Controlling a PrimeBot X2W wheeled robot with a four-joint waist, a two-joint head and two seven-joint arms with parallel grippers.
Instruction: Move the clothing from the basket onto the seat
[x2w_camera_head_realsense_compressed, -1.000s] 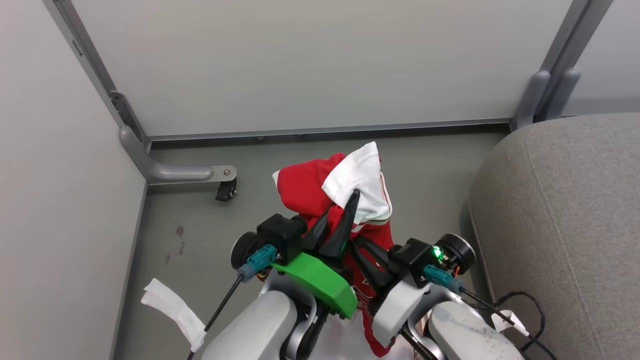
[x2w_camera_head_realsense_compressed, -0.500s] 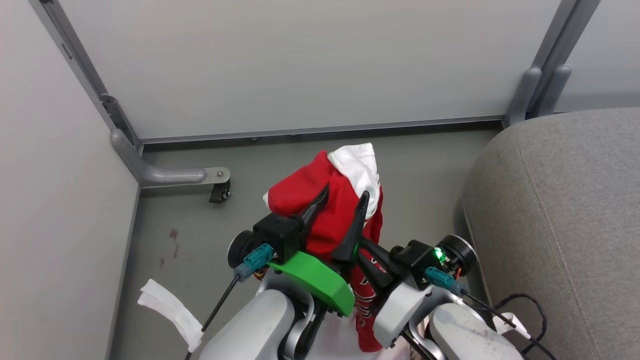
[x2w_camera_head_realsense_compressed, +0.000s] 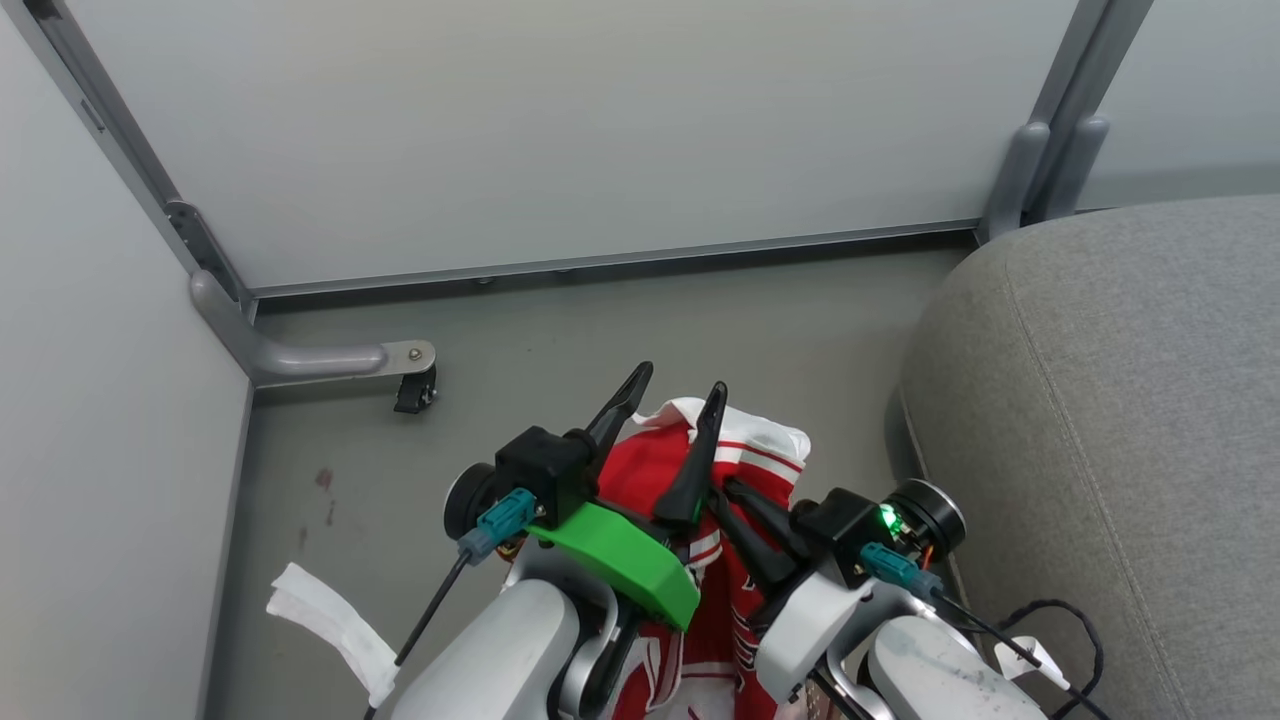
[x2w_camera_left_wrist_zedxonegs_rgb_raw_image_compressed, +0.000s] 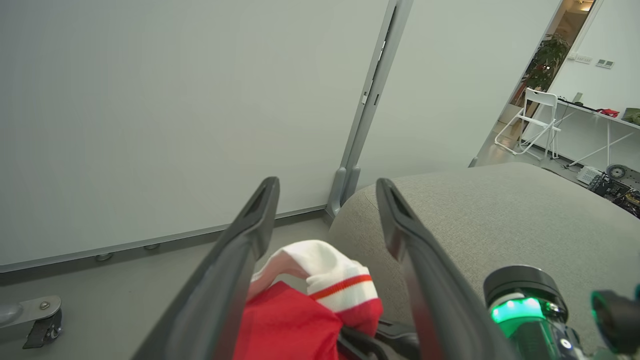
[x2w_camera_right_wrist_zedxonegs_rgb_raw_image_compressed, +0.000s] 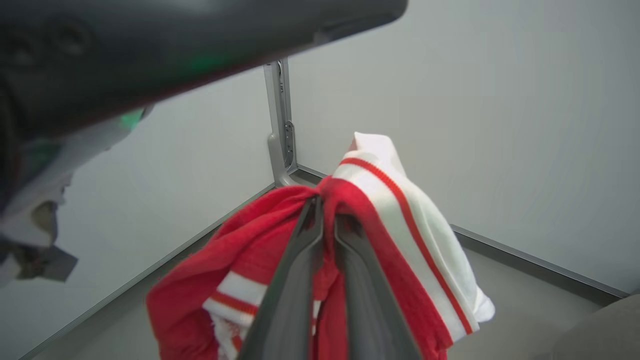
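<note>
Grey floor (x2w_camera_head_realsense_compressed: 560, 320) hemmed by pale partition panels (x2w_camera_head_realsense_compressed: 560, 130) on the far and left sides, with a black caster (x2w_camera_head_realsense_compressed: 408, 392) under a metal foot at far left. Large grey seat (x2w_camera_head_realsense_compressed: 1100, 400) along the right. Near centre, red clothing (x2w_camera_head_realsense_compressed: 645, 470) bunched and lifted clear of the floor, just left of the seat and not on it. Pinched tight between the narrow, nearly closed fingers of the right gripper (x2w_camera_right_wrist_zedxonegs_rgb_raw_image_compressed: 326, 212), red folds falling to the left, white red-striped trim draped to the right. Left gripper (x2w_camera_head_realsense_compressed: 678, 380) beside it, fingers spread wide either side of the bundle's top, contact with the fabric unclear. White cloth strip (x2w_camera_head_realsense_compressed: 330, 625) lying at near left.
</note>
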